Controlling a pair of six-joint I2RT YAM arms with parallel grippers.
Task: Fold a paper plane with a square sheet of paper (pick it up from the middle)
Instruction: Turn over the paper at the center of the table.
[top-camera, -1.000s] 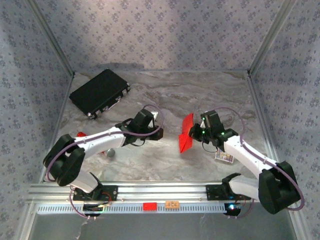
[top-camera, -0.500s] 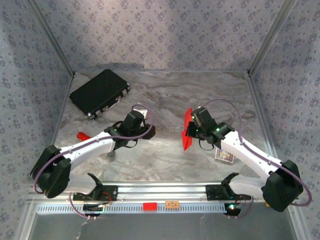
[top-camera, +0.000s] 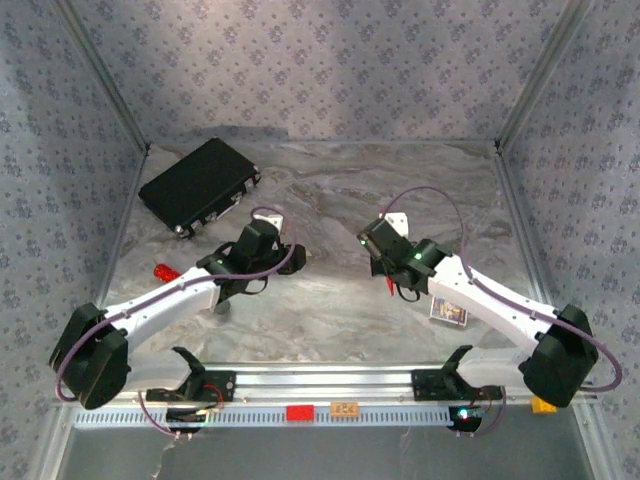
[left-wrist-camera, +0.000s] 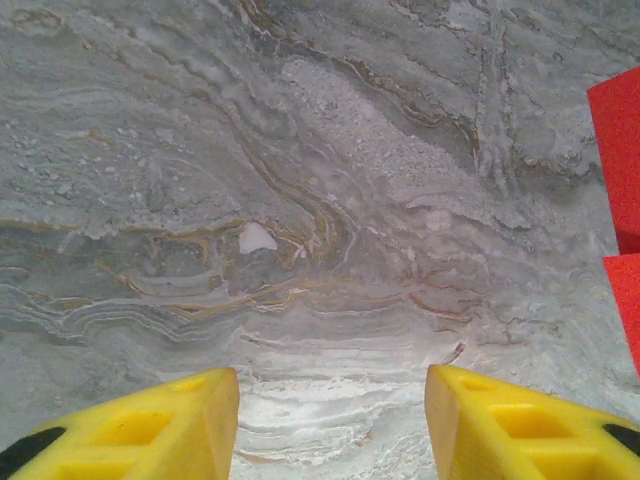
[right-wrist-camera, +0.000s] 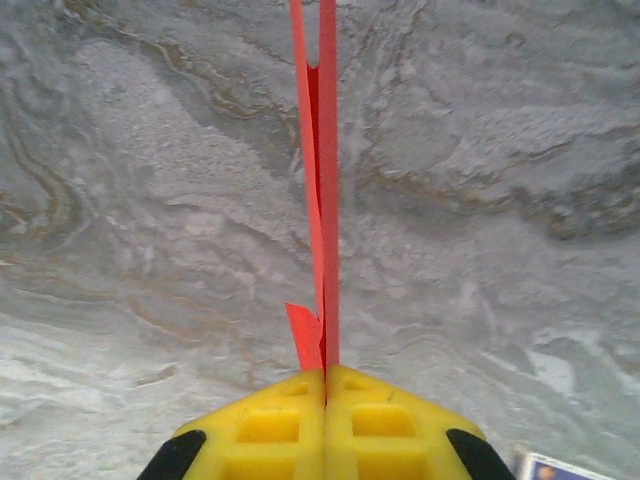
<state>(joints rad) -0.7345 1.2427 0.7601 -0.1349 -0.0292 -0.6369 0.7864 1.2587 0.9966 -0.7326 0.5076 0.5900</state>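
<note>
Gripping the folded red paper (right-wrist-camera: 322, 200) edge-on above the grey marble tabletop (top-camera: 330, 190), right gripper (right-wrist-camera: 325, 375) jaws clamped tight. Jaws of left gripper (left-wrist-camera: 332, 400) apart, empty. Floral-wallpaper walls (top-camera: 320, 70) enclose it; black case (top-camera: 200, 185) far-left.

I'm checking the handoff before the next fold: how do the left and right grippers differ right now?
The left gripper is open, bare table between its fingers; the right gripper is shut. The left holds nothing; the right pinches the folded red paper, which sticks out edge-on ahead of it. Both have yellow fingers and hang over the marbled table.
</note>
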